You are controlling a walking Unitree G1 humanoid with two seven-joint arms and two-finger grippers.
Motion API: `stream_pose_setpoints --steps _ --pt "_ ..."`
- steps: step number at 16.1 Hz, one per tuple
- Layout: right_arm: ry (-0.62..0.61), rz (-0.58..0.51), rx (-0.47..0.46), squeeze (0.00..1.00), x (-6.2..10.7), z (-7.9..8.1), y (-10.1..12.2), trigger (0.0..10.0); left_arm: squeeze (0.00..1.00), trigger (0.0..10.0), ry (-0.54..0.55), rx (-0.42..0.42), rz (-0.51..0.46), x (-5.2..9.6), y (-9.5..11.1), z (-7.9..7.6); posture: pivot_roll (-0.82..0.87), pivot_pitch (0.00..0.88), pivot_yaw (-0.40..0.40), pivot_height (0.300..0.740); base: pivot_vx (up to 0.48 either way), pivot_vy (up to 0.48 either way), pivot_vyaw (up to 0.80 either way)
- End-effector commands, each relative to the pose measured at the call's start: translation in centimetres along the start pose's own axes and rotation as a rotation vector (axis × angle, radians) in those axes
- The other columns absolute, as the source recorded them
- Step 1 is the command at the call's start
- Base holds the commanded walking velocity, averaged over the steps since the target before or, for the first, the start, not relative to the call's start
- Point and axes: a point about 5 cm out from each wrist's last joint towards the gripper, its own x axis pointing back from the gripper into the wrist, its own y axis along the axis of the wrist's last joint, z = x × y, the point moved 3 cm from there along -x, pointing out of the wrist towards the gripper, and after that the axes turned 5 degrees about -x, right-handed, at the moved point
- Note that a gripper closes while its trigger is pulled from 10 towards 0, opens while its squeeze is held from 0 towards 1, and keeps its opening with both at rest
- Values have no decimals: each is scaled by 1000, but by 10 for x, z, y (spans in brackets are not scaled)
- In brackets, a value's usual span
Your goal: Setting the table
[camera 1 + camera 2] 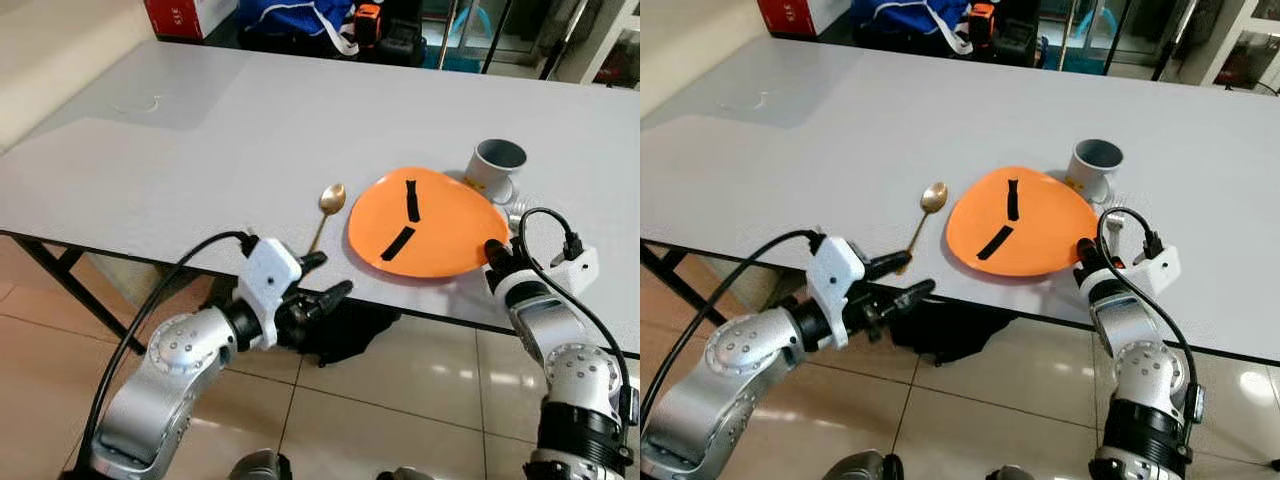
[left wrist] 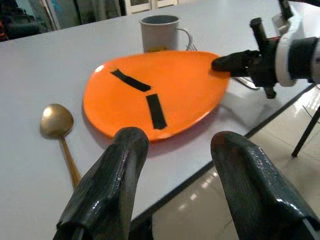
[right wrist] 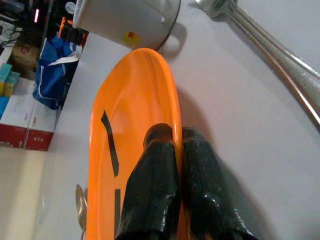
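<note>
right wrist view shows the right gripper (image 3: 175, 150) pinching the near rim of the orange plate (image 1: 430, 220), one finger above and one below. the left gripper (image 1: 325, 280) hangs just off the table (image 1: 200, 160) edge, fingers spread wide, holding nothing. left of the plate lies a gold spoon (image 1: 329, 205); behind it stands a grey mug (image 1: 493, 168), silver cutlery (image 3: 270, 45) beside.

Head stereo pair looking down, wrist cameras close, all sharing orange plate (image 1: 430, 222)

grey table (image 1: 200, 170): orange plate (image 1: 440, 215), gold spoon (image 1: 328, 207), white mug (image 1: 493, 169), fork (image 3: 270, 40).
</note>
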Motion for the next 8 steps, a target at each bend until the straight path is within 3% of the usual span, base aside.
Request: stream_pose_setpoints --steps 1,7,8 --pt "-33 -12 -30 0 -2 -4 1 10000 0 10000 -10 -10 -2 2 3 -2 70 76 16 740 0 0 0" --pt "-76 0 -61 0 3 -16 1 10000 0 10000 -14 -15 1 1 5 -1 66 78 23 740 0 0 0" --pt "-78 10 -61 655 3 -17 0 10000 0 10000 -16 -17 2 1 5 -1 67 78 23 740 0 0 0"
